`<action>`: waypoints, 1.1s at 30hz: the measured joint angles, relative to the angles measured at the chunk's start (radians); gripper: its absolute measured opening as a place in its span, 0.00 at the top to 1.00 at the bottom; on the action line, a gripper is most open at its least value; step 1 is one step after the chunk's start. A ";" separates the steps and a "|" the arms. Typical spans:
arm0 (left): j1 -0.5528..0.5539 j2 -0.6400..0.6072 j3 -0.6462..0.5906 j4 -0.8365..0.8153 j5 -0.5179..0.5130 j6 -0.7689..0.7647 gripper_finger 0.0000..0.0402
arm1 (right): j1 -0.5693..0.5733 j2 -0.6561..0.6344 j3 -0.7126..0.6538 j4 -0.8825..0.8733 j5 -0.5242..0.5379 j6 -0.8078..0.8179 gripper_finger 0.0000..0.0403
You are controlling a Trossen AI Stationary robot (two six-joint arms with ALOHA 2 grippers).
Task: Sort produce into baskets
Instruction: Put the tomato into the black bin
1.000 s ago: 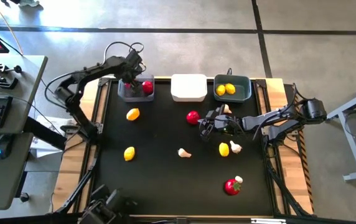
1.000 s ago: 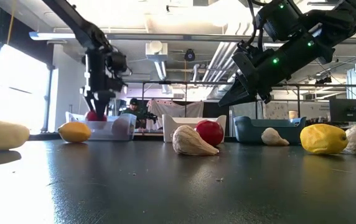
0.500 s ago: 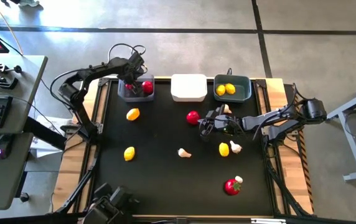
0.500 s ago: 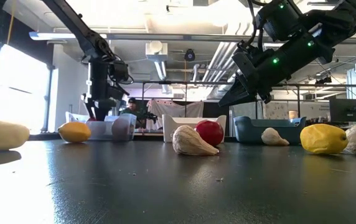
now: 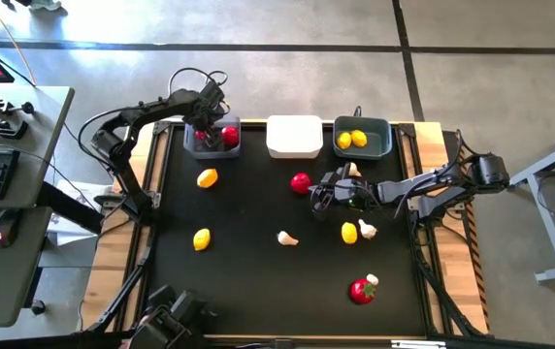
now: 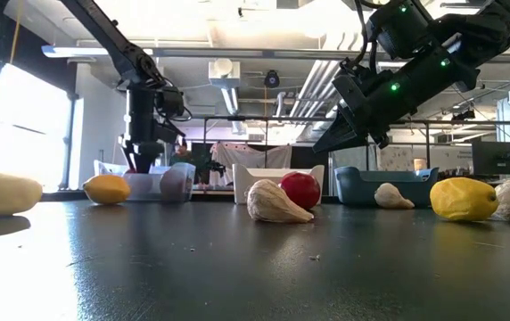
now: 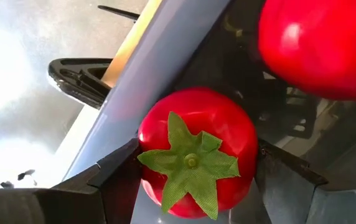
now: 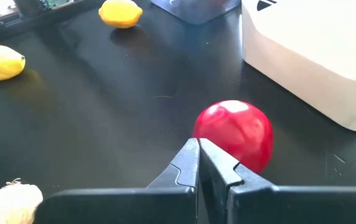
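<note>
Taking the white tub (image 5: 294, 136) as landmark: nearest it, the right gripper (image 5: 322, 191) hangs clenched and empty just in front, by a loose tomato (image 5: 301, 181), likely next for sorting. Farther left, the left gripper (image 5: 203, 129) reaches into the grey tub (image 5: 212, 145), fingers spread around a tomato (image 7: 198, 150) resting beside another, apparently just deposited with its kind.
</note>
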 joint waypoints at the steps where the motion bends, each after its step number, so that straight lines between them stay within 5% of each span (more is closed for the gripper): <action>1: 0.000 0.000 0.000 0.000 0.007 0.000 0.36 | 0.000 0.000 0.000 0.000 0.000 0.000 1.00; 22: 0.000 0.000 0.000 0.012 0.028 -0.021 0.33 | 0.000 0.000 0.000 -0.007 0.000 0.000 1.00; 33: 0.000 0.000 0.000 0.005 0.025 -0.021 0.15 | 0.000 0.000 0.000 -0.019 0.000 0.000 1.00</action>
